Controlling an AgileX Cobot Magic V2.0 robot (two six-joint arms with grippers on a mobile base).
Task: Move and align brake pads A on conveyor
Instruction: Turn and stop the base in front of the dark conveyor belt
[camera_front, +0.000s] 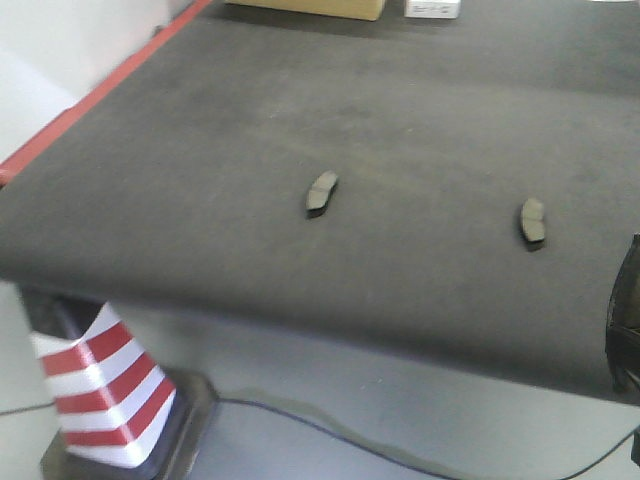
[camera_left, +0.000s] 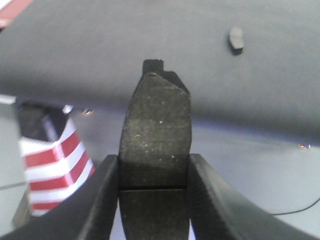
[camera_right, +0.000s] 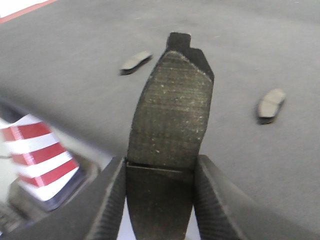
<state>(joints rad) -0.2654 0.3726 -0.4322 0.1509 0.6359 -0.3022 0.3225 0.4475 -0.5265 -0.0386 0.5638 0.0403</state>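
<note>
The left gripper (camera_left: 154, 175) clamps one brake pad (camera_left: 156, 135) upright, the conveyor (camera_left: 100, 45) ahead of it. The right gripper (camera_right: 160, 185) pinches another pad (camera_right: 172, 115), with two loose pads (camera_right: 135, 61) (camera_right: 270, 104) beyond. Released crooked, either pad may land misaligned.

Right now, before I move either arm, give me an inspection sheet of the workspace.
Surface: conveyor, charcoal belt, red strip on its left edge.
Job's things: two brake pads lie flat on the belt, apart, left pad and right pad; one more in each gripper.
Clutter: tan box and white box at the far edge.
Grippers: left gripper shut on a pad; right gripper shut on a pad.
Cables: dark cable on the floor.
Surroundings: red-and-white striped cone under the near left corner.
</note>
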